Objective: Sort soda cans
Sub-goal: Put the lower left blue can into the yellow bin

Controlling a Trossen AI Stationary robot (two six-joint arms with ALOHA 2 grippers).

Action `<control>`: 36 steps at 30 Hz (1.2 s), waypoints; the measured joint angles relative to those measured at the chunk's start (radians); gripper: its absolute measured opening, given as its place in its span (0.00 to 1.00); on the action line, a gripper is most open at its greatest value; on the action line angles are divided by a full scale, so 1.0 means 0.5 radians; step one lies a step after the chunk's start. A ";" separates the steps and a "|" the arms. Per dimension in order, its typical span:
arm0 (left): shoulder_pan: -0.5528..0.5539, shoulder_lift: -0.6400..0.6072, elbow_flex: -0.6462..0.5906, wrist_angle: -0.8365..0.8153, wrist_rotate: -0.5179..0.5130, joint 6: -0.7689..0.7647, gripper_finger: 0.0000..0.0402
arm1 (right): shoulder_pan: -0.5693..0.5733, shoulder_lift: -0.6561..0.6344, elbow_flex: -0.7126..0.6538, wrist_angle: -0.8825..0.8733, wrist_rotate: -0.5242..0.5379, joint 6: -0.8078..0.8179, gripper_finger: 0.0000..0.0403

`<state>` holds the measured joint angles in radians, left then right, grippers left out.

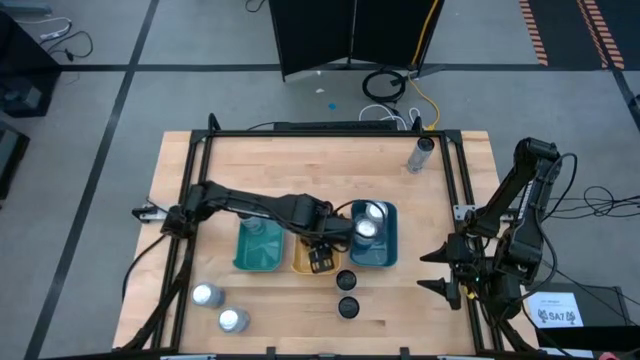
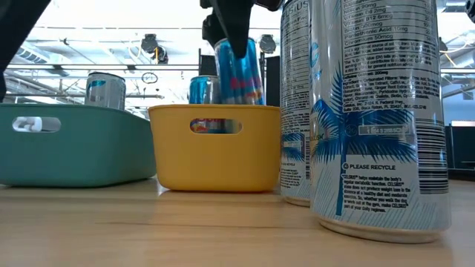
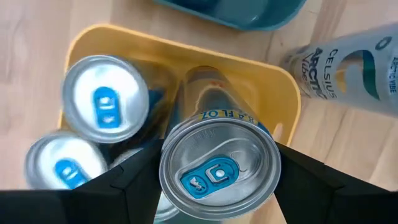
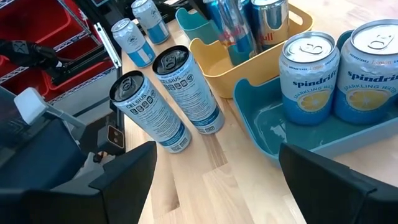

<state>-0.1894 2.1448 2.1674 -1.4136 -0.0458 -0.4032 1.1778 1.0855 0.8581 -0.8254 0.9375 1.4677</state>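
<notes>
My left gripper (image 1: 322,258) hangs over the yellow tray (image 1: 303,262) and is shut on a blue-and-silver soda can (image 3: 217,171). Three more such cans (image 3: 106,99) stand in that tray. Two cans (image 1: 370,222) stand in the blue tray (image 1: 388,250) and one (image 1: 252,228) in the teal tray (image 1: 262,258). Two dark-topped cans (image 1: 347,293) stand on the table just near of the trays. Two silver-topped cans (image 1: 218,308) stand near left, and one can (image 1: 422,155) is at the far right. My right gripper (image 4: 217,186) waits open at the table's right edge. My left gripper pinches the can's upper end (image 3: 166,177) between its two fingers (image 3: 134,180), one on each side of the wall just below the rim. The fingers come from above, pointing down. The can (image 2: 239,70) hangs nearly upright, slightly tilted. Its lower end is behind the yellow tray's wall (image 2: 215,148).
The three trays stand side by side mid-table: teal left, yellow middle, blue right. Black rails (image 1: 460,190) frame the tabletop. Bare wood lies across the far half (image 1: 320,170) and near right.
</notes>
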 joint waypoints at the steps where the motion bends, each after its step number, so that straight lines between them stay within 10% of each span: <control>1: -0.001 0.013 0.000 0.003 0.001 0.036 0.65 | 0.000 0.000 0.000 0.000 0.000 -0.008 0.82; 36: 0.014 0.148 -0.003 0.040 0.016 0.242 0.75 | 0.001 0.000 0.000 0.075 0.005 -0.027 0.82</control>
<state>-0.1825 2.2189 2.1661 -1.3934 -0.0380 -0.2822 1.1781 1.0855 0.8581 -0.7879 0.9399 1.4543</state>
